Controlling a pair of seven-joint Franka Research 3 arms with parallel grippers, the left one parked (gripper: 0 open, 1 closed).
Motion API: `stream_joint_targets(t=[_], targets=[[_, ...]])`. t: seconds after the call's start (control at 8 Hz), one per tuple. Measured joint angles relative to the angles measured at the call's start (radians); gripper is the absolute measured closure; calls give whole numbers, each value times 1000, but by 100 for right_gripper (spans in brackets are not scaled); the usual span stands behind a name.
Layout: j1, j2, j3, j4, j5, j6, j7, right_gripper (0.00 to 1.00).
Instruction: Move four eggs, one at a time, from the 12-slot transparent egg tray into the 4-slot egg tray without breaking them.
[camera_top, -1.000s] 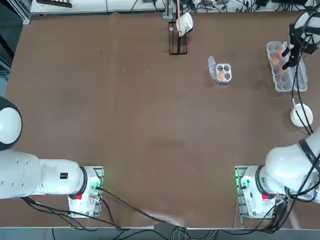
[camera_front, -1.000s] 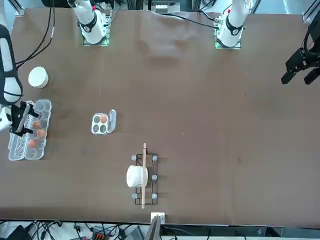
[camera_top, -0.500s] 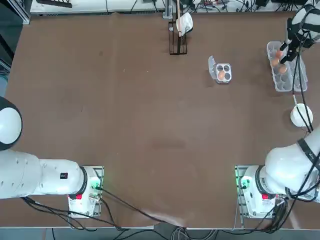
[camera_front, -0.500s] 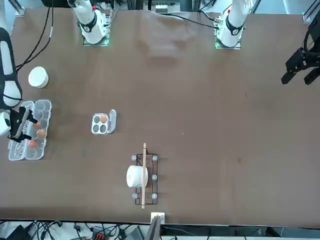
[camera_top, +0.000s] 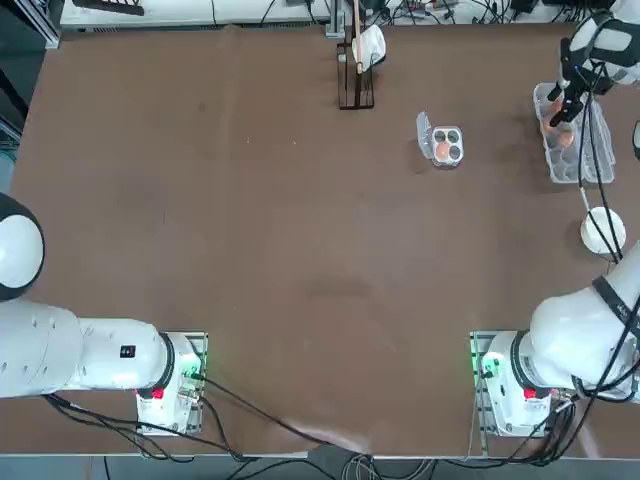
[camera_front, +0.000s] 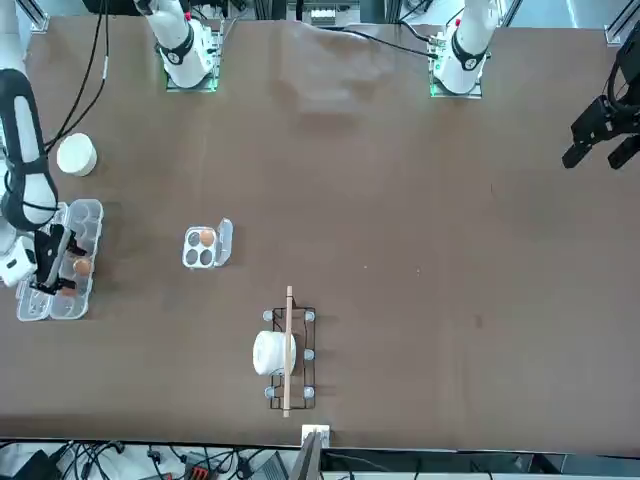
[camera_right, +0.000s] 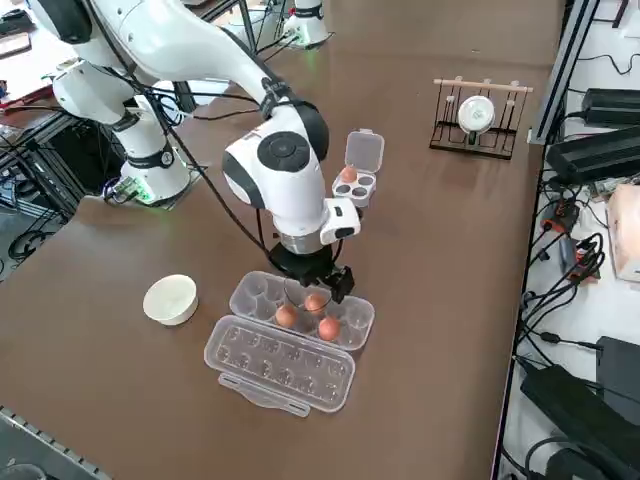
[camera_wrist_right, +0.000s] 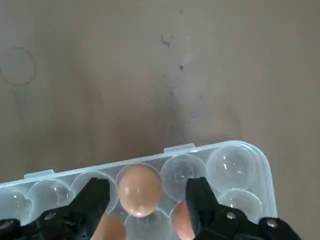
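The 12-slot transparent egg tray (camera_top: 574, 160) (camera_right: 352, 315) lies open at the table's right edge, its lid (camera_right: 280, 365) flat beside it. Three orange-brown eggs (camera_right: 315, 301) (camera_right: 287, 316) (camera_right: 328, 327) sit in its cups. My right gripper (camera_top: 563, 105) (camera_right: 312, 284) (camera_wrist_right: 145, 192) hangs low over this tray and is open, one finger (camera_wrist_right: 92, 200) on either side of one egg (camera_wrist_right: 139, 190), with a gap showing at each side. The 4-slot egg tray (camera_top: 455, 135) (camera_right: 365, 190) stands further in, lid flap up, with one egg (camera_top: 441, 150) (camera_right: 347, 174) in it.
A white bowl (camera_top: 603, 230) (camera_right: 170, 299) sits on the table near the long tray, on the side toward my base. A wire rack with a white roll (camera_top: 358, 60) (camera_right: 477, 115) stands at the far edge.
My right gripper has shifted along the long tray toward its far end and inner row, coming down around an egg. The eggs have stayed in place.
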Motion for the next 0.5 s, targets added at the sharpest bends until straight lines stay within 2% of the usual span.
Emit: stream_joint_targets(t=[0.5], targets=[[-7, 35, -2, 1, 0, 13, -1, 7]])
